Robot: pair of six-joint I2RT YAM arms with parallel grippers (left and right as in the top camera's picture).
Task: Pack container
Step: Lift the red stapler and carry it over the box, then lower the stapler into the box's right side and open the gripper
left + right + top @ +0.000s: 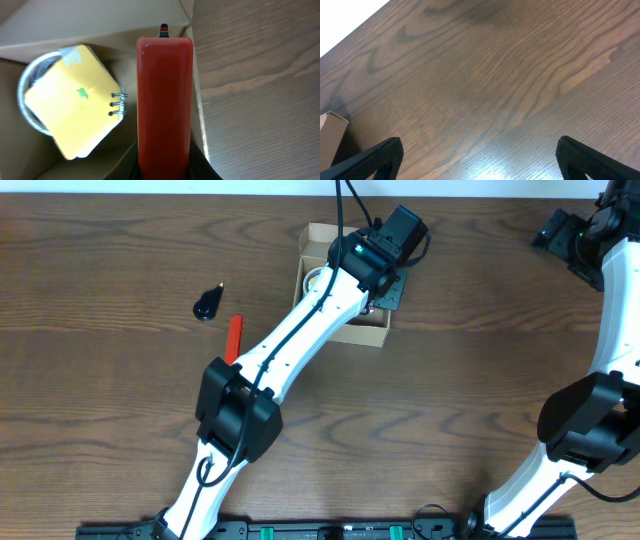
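Dark wood-grain worktop [450, 380] (white beyond its edge); left tool [165, 170] clamps a red bar [165, 100] over the container [318, 235], right tool [477, 160] spread wide.

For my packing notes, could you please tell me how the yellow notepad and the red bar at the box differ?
The notepad is yellow and squarish, with a wire binding; the red bar is long and narrow. The notepad lies loose on a tape roll in the box, while the bar is held between the jaws of the left gripper, along the box's side wall. Both are at the open box.
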